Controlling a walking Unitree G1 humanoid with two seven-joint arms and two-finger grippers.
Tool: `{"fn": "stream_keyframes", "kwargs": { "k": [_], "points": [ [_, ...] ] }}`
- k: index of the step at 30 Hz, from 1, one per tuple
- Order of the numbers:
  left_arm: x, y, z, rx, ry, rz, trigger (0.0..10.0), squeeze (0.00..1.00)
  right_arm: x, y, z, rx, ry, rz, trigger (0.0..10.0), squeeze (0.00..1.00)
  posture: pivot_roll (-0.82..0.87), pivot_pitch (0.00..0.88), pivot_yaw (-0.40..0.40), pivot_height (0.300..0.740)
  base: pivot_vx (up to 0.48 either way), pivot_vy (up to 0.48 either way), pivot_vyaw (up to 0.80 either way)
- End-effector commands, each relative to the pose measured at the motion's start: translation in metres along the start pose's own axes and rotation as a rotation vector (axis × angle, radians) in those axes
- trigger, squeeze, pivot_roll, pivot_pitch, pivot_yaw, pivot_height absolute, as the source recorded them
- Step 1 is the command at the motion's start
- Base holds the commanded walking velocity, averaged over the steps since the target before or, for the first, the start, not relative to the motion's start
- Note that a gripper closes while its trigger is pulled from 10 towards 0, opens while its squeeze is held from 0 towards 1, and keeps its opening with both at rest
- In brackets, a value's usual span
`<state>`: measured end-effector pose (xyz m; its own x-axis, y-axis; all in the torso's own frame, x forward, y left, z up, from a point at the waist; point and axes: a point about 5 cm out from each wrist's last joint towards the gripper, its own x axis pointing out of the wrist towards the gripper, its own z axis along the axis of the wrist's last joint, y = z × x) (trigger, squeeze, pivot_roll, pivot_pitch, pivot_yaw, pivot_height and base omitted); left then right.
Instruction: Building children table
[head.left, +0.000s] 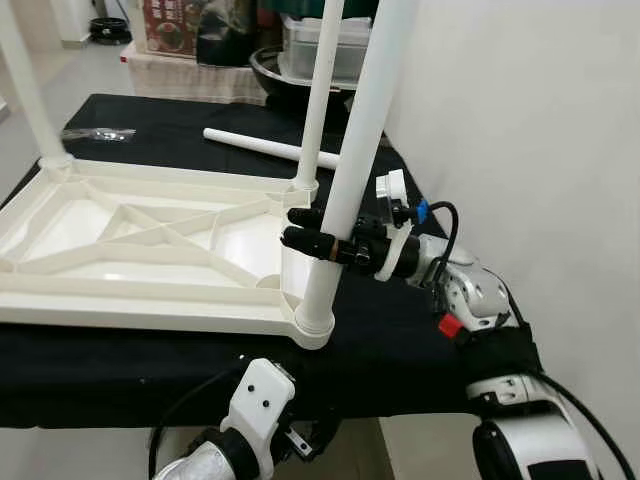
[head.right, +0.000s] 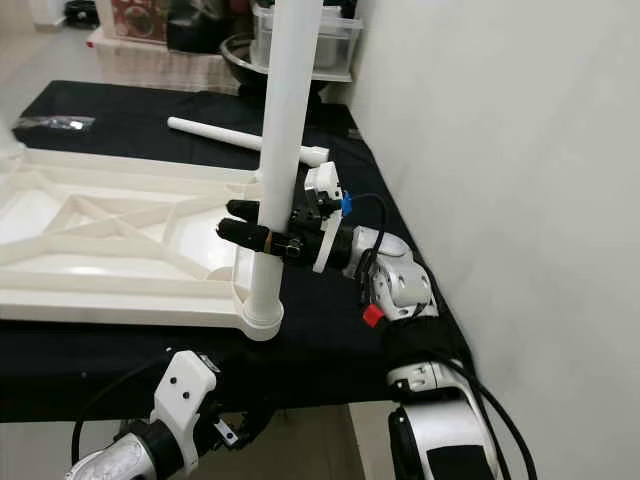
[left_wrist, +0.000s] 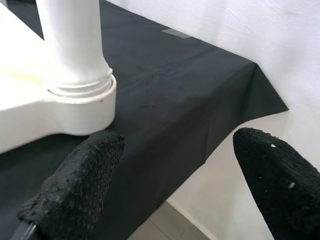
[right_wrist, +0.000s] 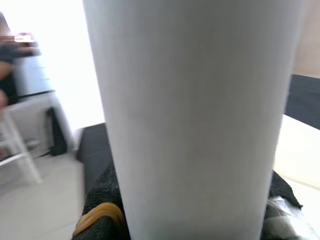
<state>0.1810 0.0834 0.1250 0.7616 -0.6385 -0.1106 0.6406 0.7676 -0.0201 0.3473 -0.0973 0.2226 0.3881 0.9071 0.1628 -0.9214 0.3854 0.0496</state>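
A white plastic tabletop (head.left: 150, 240) lies upside down on a black-covered table (head.left: 420, 330). Three white legs stand upright in its corner sockets. The near-right leg (head.left: 355, 150) stands in its socket (head.left: 315, 325), and my right gripper (head.left: 305, 228) is shut around it a little above the socket; that leg (right_wrist: 195, 115) is pressed close between the fingers. One more white leg (head.left: 265, 147) lies loose on the cloth behind the tabletop. My left gripper (left_wrist: 175, 180) is open, low at the table's front edge, below the near-right socket (left_wrist: 75, 102).
A white wall (head.left: 530, 130) runs close along the table's right side. A small clear bag (head.left: 100, 133) lies at the far left of the cloth. Boxes and a dark bowl (head.left: 290, 65) stand behind the table. Floor shows at far left.
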Motion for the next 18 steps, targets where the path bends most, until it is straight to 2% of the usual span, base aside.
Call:
{"fn": "stream_keyframes", "kwargs": {
  "k": [1, 3, 4, 5, 6, 7, 9, 11, 13, 14, 15, 16, 17, 18],
  "points": [
    [0.000, -0.002, -0.001, -0.011, 0.010, -0.006, 10.0, 0.00, -0.010, -0.011, -0.001, 0.048, -0.026, -0.148, 0.0, 0.00, 0.15, 0.081, -0.139, 0.740, 0.000, 0.000, 0.00],
    [0.000, -0.001, -0.002, -0.013, 0.011, -0.008, 10.0, 0.00, -0.017, -0.023, -0.006, 0.037, -0.013, -0.495, 0.0, 0.00, 0.13, 0.083, -0.129, 0.740, 0.000, 0.000, 0.00],
    [0.000, 0.000, -0.002, -0.014, 0.012, -0.009, 10.0, 0.00, -0.022, -0.027, -0.007, 0.045, -0.017, -0.615, 0.0, 0.00, 0.13, 0.083, -0.129, 0.740, 0.000, 0.000, 0.00],
    [0.000, 0.000, -0.002, -0.014, 0.012, -0.009, 10.0, 0.00, -0.022, -0.027, -0.007, 0.045, -0.017, -0.615, 0.0, 0.00, 0.13, 0.083, -0.129, 0.740, 0.000, 0.000, 0.00],
    [0.000, 0.000, -0.002, -0.014, 0.012, -0.010, 10.0, 0.00, -0.030, -0.031, -0.009, 0.042, -0.028, -0.768, 0.0, 0.00, 0.13, 0.080, -0.127, 0.740, 0.000, 0.000, 0.00],
    [0.000, 0.000, -0.002, -0.014, 0.012, -0.010, 10.0, 0.00, -0.030, -0.031, -0.009, 0.042, -0.028, -0.768, 0.0, 0.00, 0.13, 0.080, -0.127, 0.740, 0.000, 0.000, 0.00],
    [0.001, 0.001, -0.003, -0.013, 0.013, -0.012, 10.0, 0.00, -0.049, -0.035, -0.011, 0.010, -0.029, -1.068, 0.0, 0.00, 0.13, 0.080, -0.126, 0.740, 0.000, 0.000, 0.00],
    [0.001, 0.001, -0.003, -0.013, 0.013, -0.012, 10.0, 0.00, -0.049, -0.035, -0.011, 0.010, -0.029, -1.068, 0.0, 0.00, 0.13, 0.080, -0.126, 0.740, 0.000, 0.000, 0.00],
    [0.002, 0.002, -0.003, -0.010, 0.015, -0.014, 10.0, 0.00, -0.064, -0.025, -0.011, -0.042, -0.058, -1.373, 0.0, 0.00, 0.14, 0.075, -0.128, 0.740, 0.000, 0.000, 0.00],
    [0.002, 0.002, -0.003, -0.010, 0.015, -0.014, 10.0, 0.00, -0.064, -0.025, -0.011, -0.042, -0.058, -1.373, 0.0, 0.00, 0.14, 0.075, -0.128, 0.740, 0.000, 0.000, 0.00],
    [0.002, 0.002, -0.003, -0.008, 0.016, -0.014, 10.0, 0.00, -0.064, -0.017, -0.014, -0.034, -0.061, -1.465, 0.0, 0.00, 0.14, 0.073, -0.126, 0.740, 0.000, 0.000, 0.00],
    [0.002, 0.003, -0.004, -0.006, 0.017, -0.011, 10.0, 0.00, -0.059, -0.010, -0.018, -0.015, -0.056, -1.502, 0.0, 0.00, 0.14, 0.071, -0.128, 0.740, 0.000, 0.000, 0.00],
    [0.002, 0.003, -0.003, -0.003, 0.017, -0.009, 10.0, 0.00, -0.049, -0.005, -0.022, 0.022, -0.049, -1.496, 1.5, 0.00, 0.15, 0.072, -0.126, 0.740, 0.000, 0.000, 0.00],
    [0.002, 0.003, -0.003, -0.003, 0.017, -0.009, 10.0, 0.00, -0.049, -0.005, -0.022, 0.022, -0.049, -1.496, 1.5, 0.00, 0.15, 0.072, -0.126, 0.740, 0.000, 0.000, 0.00]
  ]
}}
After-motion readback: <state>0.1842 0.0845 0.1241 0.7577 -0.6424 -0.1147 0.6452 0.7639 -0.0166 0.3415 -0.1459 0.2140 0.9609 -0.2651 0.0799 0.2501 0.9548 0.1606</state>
